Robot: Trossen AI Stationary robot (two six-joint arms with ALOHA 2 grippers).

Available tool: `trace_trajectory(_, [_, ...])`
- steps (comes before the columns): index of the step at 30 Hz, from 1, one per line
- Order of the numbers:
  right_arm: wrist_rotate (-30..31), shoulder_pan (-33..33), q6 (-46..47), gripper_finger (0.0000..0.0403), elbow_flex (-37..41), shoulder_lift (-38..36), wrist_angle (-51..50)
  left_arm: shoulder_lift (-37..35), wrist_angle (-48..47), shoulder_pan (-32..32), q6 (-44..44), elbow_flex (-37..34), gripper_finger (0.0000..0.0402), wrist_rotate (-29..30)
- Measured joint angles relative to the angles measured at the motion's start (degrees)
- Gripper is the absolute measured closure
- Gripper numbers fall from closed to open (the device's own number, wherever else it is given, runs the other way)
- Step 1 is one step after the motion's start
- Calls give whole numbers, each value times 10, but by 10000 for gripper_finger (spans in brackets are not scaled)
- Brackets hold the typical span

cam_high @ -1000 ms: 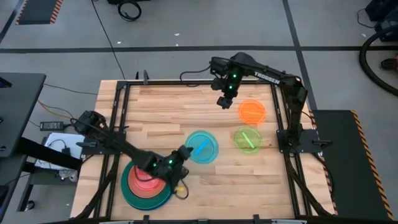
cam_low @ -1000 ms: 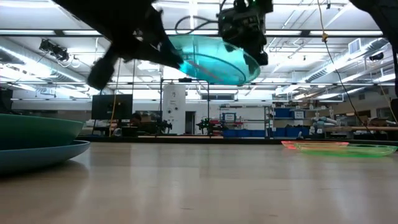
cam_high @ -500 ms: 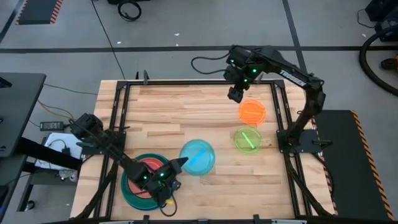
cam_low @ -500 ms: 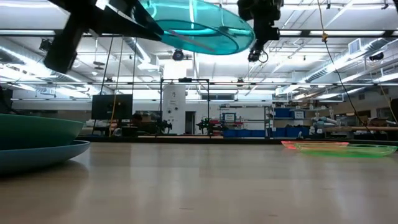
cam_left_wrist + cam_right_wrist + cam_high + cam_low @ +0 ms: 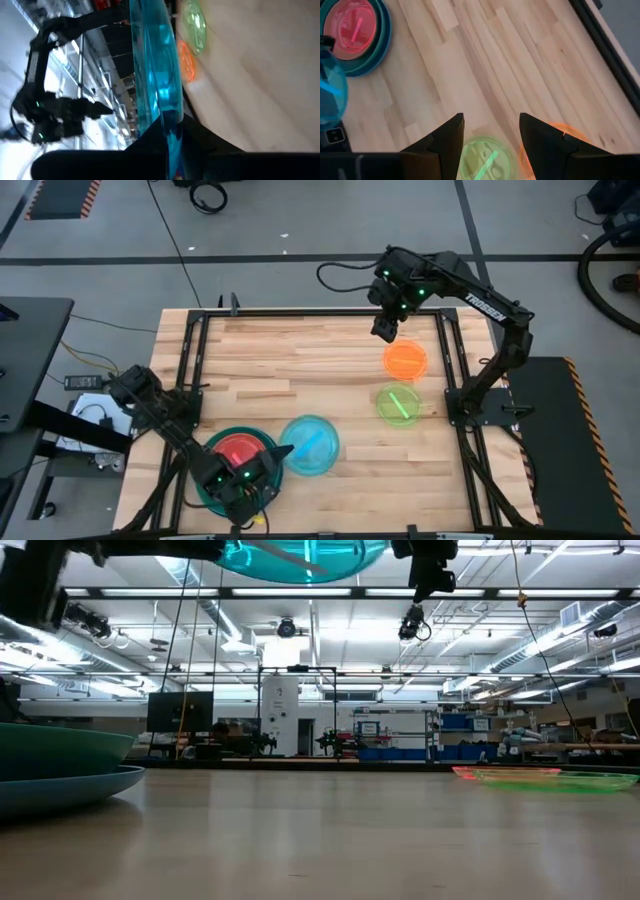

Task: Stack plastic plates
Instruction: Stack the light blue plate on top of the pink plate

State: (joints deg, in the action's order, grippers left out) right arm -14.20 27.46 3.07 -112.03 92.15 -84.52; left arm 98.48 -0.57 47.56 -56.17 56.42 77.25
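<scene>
Worktop (image 5: 300, 370): pale wood planks inside a dark frame, centre of the high view.

Right arm (image 5: 470, 290): dark, jointed, upper right of the high view; white lettering "TROSSEN" readable along its forearm. It reaches from the right-hand frame post toward the far edge of the worktop and bends down at the wrist. Right hand (image 5: 385, 330): fingers spread apart, holding nothing, raised above the worktop just beside the orange plate.

Left arm (image 5: 165, 415): dark, lower left of the high view, folded low over the stack. Left hand (image 5: 280, 452): fingers pressed on the rim of the cyan plate, pinching it.

Stack of plates (image 5: 235, 465): lower left of the high view; a large blue and a teal plate at the bottom, the pink plate (image 5: 238, 452) on top.

Cyan plate (image 5: 310, 445): lower centre of the high view, just right of the stack, lifted clear of the worktop; at the top edge of the low view.

Orange plate (image 5: 405, 360): right of centre, flat on the worktop.

Translucent green plate (image 5: 399, 402): just below the orange one in the high view, flat on the worktop.
</scene>
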Motion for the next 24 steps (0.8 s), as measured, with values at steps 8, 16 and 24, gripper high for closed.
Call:
trace_trajectory(8, [42,-31,-3,202,12,4,62,-2,-2,73,263,3,365,21])
trace_trajectory(16, [43,-96,2,202,58,3,152,-7,-18,132,423,38,375,26])
trace_trajectory(24, [54,-147,4,202,99,3,181,-7,-64,83,547,38,376,-123])
